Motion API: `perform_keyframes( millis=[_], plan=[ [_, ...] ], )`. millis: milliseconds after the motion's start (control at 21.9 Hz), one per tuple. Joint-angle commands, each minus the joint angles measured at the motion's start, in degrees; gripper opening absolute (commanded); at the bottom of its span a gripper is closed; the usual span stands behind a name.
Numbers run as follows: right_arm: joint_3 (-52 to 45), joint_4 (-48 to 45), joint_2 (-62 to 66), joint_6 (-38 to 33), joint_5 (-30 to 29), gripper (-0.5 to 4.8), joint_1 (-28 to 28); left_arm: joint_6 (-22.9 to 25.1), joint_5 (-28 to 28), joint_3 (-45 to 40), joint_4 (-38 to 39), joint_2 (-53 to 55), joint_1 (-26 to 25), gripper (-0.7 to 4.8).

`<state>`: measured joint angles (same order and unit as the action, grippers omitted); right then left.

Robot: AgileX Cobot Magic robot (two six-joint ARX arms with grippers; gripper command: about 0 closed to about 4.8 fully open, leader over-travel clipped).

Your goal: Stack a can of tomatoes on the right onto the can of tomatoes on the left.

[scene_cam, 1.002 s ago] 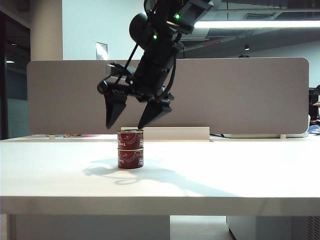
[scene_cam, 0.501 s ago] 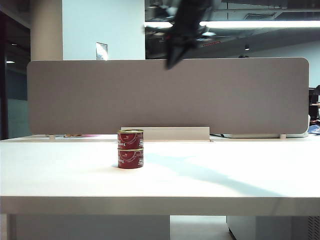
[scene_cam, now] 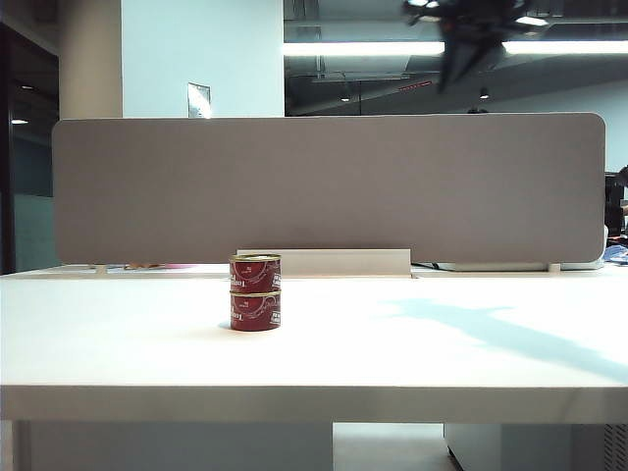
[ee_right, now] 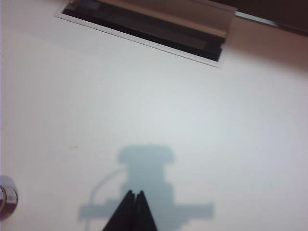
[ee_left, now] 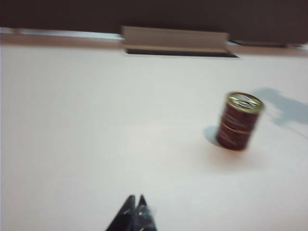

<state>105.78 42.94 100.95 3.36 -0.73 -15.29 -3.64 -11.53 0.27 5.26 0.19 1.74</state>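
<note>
One tomato can (scene_cam: pixel 255 273) sits stacked on the other can (scene_cam: pixel 255 311) on the table (scene_cam: pixel 392 343). The right tool (ee_right: pixel 133 194), closed and empty, hangs high above; the left tool (ee_left: pixel 135 198) is closed too.

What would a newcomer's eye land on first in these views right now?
First the two red tomato cans, one stacked squarely on the other, left of centre on the white table with nothing touching them. Next the right hand, shut and empty high above the table's right side, its shadow below. The left hand is shut too, low over bare table, away from the stack.
</note>
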Motion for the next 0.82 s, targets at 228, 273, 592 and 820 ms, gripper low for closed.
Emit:
perform_keyframes(
  millis=[228, 273, 592, 820],
  plan=[
    [-25.7, -15.6, -20.1, -1.1, -0.9, -0.08, 5.6, 0.2, 4.5, 0.2, -4.3, 0.0, 0.0, -0.06],
    [-29.2, -17.9, -22.8, -2.2, -0.9, -0.08, 5.9, 0.2, 4.5, 0.2, -4.3, 0.0, 0.0, -0.06],
    [-51.3, -31.3, -39.6, -5.6, -0.3, -0.08, 5.9, 0.2, 3.8, 0.2, -4.0, 0.0, 0.0, -0.06],
    [-60.3, -34.7, -47.8, -6.6, 1.4, -0.08, 5.8, 0.2, 3.8, 0.2, -4.1, 0.0, 0.0, -0.06]
  ],
)
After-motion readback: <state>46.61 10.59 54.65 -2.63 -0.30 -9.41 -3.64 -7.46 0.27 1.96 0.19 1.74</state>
